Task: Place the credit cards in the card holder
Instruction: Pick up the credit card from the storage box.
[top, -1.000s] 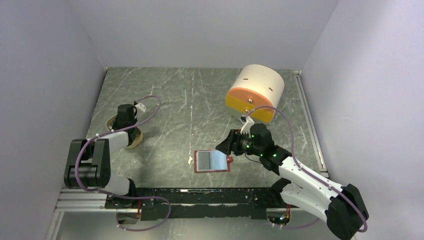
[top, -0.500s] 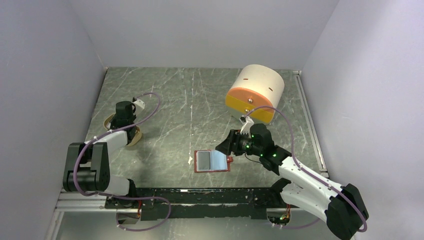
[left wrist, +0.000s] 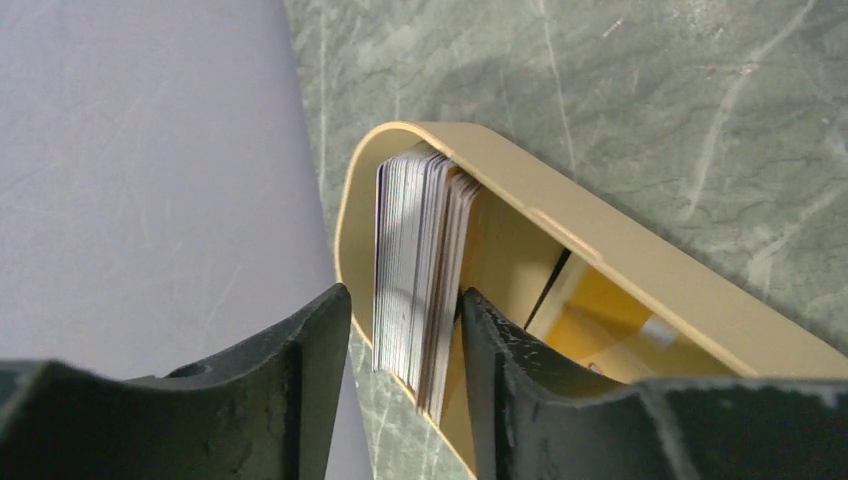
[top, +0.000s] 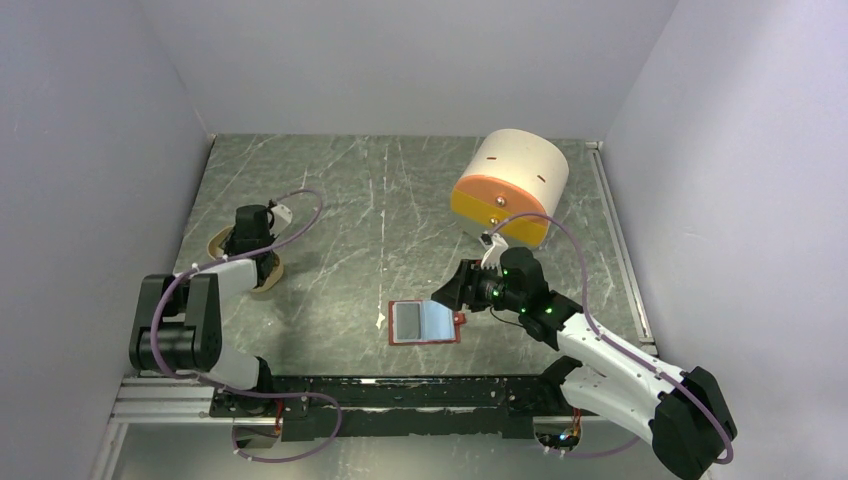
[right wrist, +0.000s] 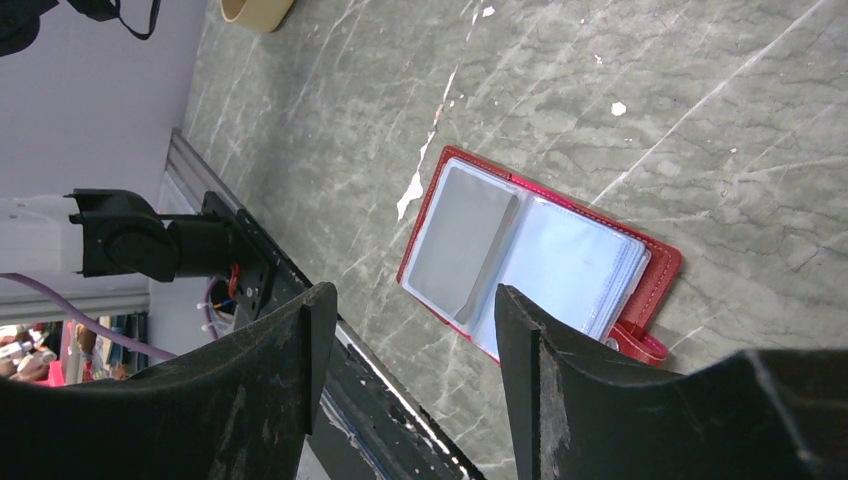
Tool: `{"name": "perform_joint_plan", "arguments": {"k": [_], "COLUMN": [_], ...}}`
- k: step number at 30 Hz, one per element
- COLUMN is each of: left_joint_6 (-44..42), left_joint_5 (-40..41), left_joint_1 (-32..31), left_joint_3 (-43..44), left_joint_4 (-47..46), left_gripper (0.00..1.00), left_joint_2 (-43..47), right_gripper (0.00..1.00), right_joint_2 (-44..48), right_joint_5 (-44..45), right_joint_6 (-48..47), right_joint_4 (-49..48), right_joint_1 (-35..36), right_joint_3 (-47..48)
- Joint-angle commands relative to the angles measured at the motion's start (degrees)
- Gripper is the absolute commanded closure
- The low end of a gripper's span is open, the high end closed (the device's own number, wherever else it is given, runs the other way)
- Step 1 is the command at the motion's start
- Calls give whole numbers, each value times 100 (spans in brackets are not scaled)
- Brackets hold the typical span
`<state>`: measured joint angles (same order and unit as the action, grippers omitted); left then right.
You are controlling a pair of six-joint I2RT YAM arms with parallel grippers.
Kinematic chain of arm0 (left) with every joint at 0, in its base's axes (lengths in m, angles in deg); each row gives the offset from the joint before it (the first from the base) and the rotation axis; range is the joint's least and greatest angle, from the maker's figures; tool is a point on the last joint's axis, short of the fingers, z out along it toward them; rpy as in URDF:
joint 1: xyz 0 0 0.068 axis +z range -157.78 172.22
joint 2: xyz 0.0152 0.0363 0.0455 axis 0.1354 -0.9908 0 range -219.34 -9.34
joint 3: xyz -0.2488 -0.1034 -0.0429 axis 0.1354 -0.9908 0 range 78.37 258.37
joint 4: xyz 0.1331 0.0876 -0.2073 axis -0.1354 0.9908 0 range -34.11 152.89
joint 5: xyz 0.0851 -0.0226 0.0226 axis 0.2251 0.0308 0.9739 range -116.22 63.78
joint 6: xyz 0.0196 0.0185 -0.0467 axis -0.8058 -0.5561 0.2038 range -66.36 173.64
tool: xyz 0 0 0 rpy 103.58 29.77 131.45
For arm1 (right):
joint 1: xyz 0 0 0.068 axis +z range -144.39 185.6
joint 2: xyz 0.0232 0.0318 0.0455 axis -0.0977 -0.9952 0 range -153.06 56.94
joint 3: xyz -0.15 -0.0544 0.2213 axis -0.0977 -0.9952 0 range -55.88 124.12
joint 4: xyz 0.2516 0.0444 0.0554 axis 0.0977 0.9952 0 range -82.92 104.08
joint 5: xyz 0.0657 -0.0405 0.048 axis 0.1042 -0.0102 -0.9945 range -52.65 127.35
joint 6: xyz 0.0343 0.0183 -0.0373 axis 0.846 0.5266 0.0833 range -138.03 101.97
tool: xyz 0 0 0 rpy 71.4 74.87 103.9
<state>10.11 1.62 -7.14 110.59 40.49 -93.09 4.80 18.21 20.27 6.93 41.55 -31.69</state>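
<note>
My left hand (left wrist: 405,293) hangs over the beige oval plastic tray (left wrist: 620,270) close to the left edge of the green marbled counter (top: 380,200). Its jaws are apart and straddle the stack of thin credit cards (left wrist: 420,260), which stands on edge at one end of the tray. One finger looks close against the outermost card and the other has a gap beside it, so I read nothing as gripped.

My main worry is that closing from here takes the whole stack rather than one card. A thick, slick bundle could fan out or spill on the lift. The outer finger also sits over the tray's rim, so it may pinch the wall along with the cards and drag the light tray up or sideways.

My right hand (right wrist: 412,295) is wide open and holds nothing. It hovers above the small red leather-like folding card holder (right wrist: 560,265), which lies spread open with its pale pockets up, near the middle of the counter's near edge. Nothing pins it down. I expect a card pushed at a pocket to shove it along the smooth stone unless that hand steadies it first.
</note>
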Motion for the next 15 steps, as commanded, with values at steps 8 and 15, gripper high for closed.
{"name": "perform_joint_plan", "arguments": {"k": [8, 15], "left_joint_6": [-122, -330], "left_joint_5": [224, 446], "left_joint_1": [24, 23], "left_joint_3": [178, 230], "left_joint_4": [-424, -604], "left_gripper": [54, 56], "left_joint_2": [-297, -155], "right_gripper": [37, 37], "right_joint_2": [99, 38], "right_joint_5": [-73, -124], "right_joint_6": [-134, -117], "right_joint_4": [6, -41], "right_joint_1": [-134, -153], "right_joint_3": [-11, 2]}}
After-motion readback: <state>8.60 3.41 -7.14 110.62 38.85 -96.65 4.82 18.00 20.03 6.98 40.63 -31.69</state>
